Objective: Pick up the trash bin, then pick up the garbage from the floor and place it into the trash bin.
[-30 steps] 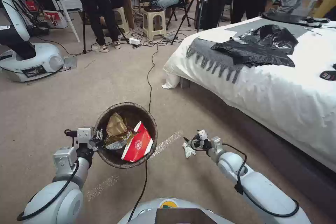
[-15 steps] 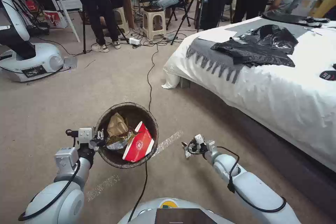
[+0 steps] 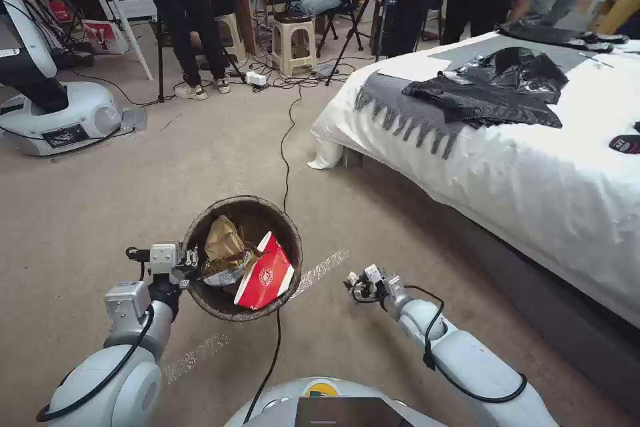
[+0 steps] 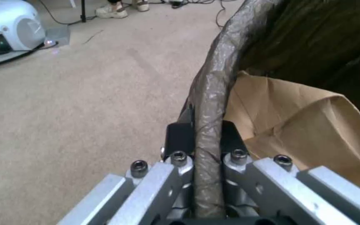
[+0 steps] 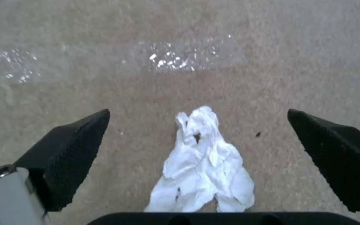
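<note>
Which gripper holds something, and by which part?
The left gripper clamps the trash bin by its bag-covered rim; the right gripper, open over the tissue, holds nothing.

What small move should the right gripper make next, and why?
Probably lower straight down, then close. The right gripper is open with the crumpled white tissue on the carpet between its fingers, not yet gripped. The left gripper holds the trash bin by its rim nearby.

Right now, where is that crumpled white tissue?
The tissue lies on the carpet between the open right gripper's fingers, right of the trash bin.
</note>
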Robot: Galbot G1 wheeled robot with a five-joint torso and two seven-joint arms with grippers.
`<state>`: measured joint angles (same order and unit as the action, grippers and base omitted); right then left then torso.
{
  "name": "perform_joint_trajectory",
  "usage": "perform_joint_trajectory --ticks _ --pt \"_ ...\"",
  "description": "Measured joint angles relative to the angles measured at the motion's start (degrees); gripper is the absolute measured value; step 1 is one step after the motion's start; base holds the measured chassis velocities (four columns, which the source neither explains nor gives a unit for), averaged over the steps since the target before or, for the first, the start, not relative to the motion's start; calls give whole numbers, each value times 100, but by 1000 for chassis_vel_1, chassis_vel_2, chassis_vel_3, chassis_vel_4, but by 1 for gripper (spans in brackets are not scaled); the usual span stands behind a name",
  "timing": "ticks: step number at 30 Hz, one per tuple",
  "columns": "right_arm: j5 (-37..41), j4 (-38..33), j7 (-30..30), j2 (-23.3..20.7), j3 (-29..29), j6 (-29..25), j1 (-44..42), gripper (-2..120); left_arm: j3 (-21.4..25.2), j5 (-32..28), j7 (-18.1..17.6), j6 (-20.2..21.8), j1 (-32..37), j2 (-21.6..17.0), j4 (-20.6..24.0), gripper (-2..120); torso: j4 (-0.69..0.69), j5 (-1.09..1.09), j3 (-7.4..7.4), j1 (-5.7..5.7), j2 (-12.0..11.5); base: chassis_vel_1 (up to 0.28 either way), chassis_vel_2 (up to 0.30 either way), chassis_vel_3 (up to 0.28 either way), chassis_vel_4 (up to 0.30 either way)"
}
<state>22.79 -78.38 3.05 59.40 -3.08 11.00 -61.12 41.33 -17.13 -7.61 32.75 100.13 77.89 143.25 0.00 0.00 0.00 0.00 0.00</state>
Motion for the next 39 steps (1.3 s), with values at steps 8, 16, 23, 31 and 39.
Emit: perform_joint_trajectory --ticks 8,16,23,31,39 --pt "-108 193 19 100 -7 -44 16 100 -3 12 4 -8 15 2 0 0 0 0 0 0 0 0 0 0 0" --pt "-145 365 39 193 -33 -46 75 100 -12 19 9 -9 23 7 0 0 0 0 0 0 0 0 0 0 0" --pt "-257 599 73 266 -31 -93 127 100 -19 26 12 -10 35 18 0 0 0 0 0 0 0 0 0 0 0" --pt "-362 784 120 308 -7 -154 134 100 -31 33 16 -14 33 18 0 0 0 0 0 0 0 0 0 0 0" --pt "-416 931 140 360 19 -197 165 98 -35 38 13 -25 26 27 0 0 0 1 0 0 0 0 0 0 0"
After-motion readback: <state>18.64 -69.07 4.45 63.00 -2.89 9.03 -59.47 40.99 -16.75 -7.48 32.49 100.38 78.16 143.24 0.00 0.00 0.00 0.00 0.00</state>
